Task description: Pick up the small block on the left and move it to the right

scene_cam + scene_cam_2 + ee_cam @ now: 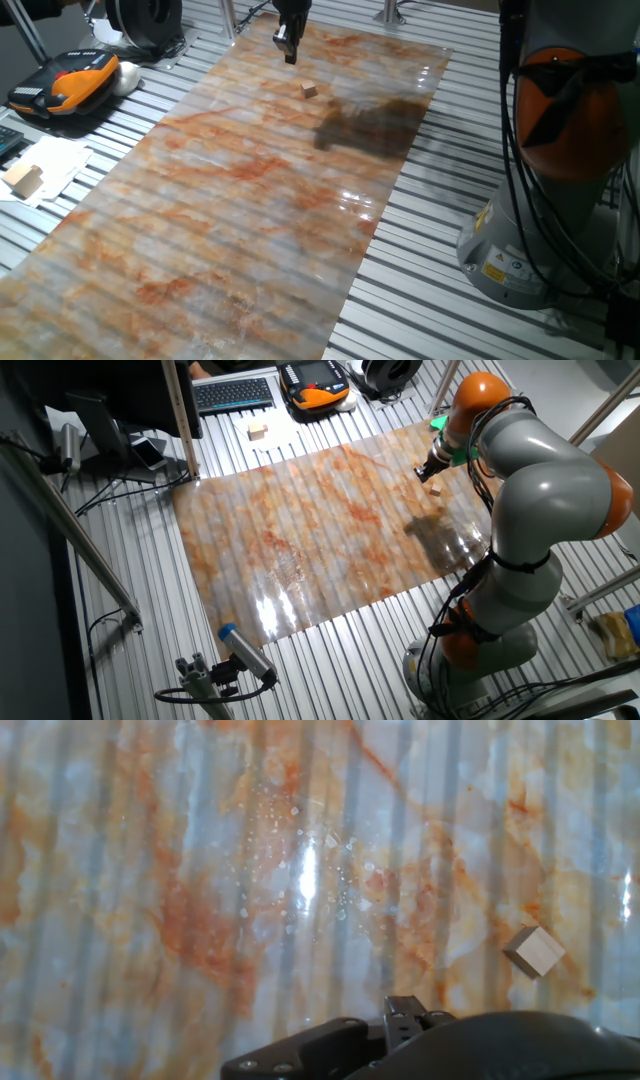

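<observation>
The small block point(308, 90) is a tiny light-tan wooden cube lying on the marbled orange-and-grey mat point(230, 220) near its far end. It also shows in the other fixed view point(436, 489) and at the right of the hand view point(534, 952). My gripper point(288, 47) hangs above the mat's far edge, a short way from the cube and not touching it. It also shows in the other fixed view point(425, 472). Its fingers are shut and hold nothing. The hand view shows the black hand body point(420, 1045) and the fingertips.
A larger pale wooden block point(25, 180) lies on white paper left of the mat, also seen in the other fixed view point(258, 431). An orange-and-black pendant point(70, 82) lies at the back left. The arm's base point(540, 250) stands at the right. A keyboard point(232, 393) lies beyond the mat.
</observation>
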### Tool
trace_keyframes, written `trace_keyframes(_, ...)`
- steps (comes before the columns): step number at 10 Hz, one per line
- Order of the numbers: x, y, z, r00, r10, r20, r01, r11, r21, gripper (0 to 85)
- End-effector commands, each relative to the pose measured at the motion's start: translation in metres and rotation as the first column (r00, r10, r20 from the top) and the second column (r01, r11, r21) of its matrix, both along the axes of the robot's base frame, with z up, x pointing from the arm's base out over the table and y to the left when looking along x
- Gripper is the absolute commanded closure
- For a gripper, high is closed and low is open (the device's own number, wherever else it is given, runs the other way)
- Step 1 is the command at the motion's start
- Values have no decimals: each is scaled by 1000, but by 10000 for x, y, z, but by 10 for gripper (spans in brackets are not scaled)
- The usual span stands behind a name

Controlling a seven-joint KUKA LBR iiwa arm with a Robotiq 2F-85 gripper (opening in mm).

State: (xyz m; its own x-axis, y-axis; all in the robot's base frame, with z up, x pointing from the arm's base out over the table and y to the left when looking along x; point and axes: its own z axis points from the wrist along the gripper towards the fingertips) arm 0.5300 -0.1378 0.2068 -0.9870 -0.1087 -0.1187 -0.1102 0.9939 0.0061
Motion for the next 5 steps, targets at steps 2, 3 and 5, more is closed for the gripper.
trace_keyframes(2,13,8,5,1000,0,-8,1,1000,10,850)
trace_keyframes(3,13,9,10,1000,-4,-10,4,1000,10,850)
trace_keyframes(5,2,6,7,1000,-10,-5,10,1000,10,850)
